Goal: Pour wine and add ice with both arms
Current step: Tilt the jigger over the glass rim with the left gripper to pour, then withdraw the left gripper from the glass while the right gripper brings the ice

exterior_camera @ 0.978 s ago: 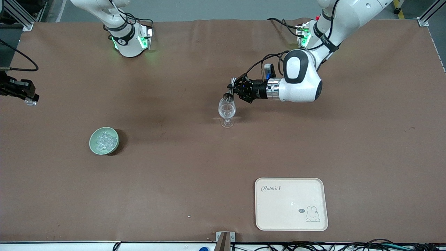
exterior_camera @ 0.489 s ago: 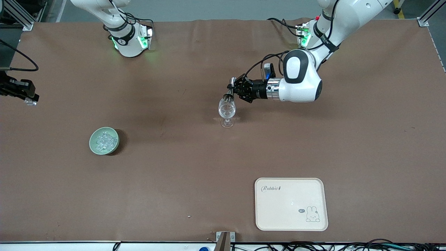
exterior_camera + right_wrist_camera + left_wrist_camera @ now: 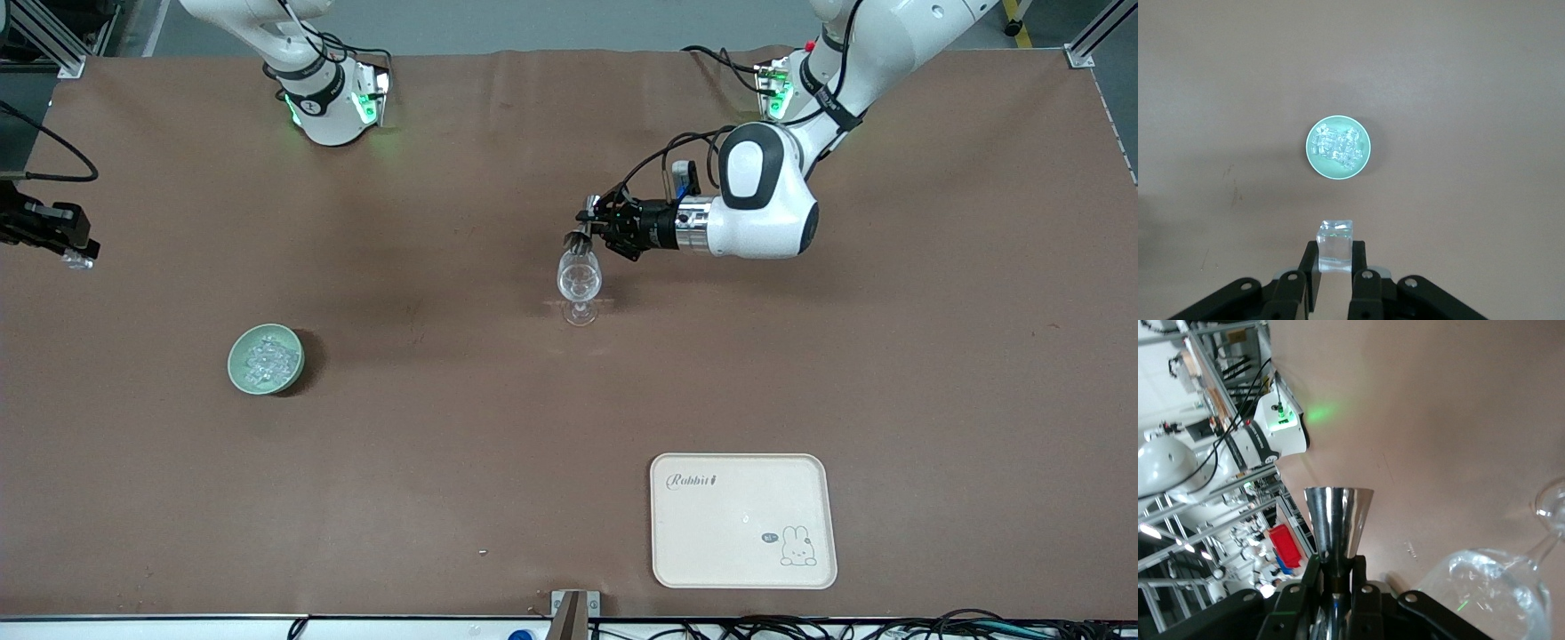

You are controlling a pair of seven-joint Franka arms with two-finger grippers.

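At the edge of the front view, toward the right arm's end of the table, most of the right gripper (image 3: 78, 258) is cut off, so only its black tip shows. It pinches one clear ice cube (image 3: 1335, 245) tight between its fingers, up in the air over bare brown table (image 3: 444, 444). The rest of the ice (image 3: 266, 358) sits piled in a small green bowl (image 3: 242, 378), well apart from everything else, with lots of open room around it.

The left gripper (image 3: 594, 233) lies on its side over the top of the wine glass (image 3: 579, 281). Its fingers are squeezed on the thin middle of a shiny metal cup (image 3: 1337, 529), tipped toward the glass. You cannot tell if anything is inside the glass. The glass stands upright near the middle of the table.

A cream tray (image 3: 742, 569) with a rabbit drawing lies close to the table edge nearest the front camera.
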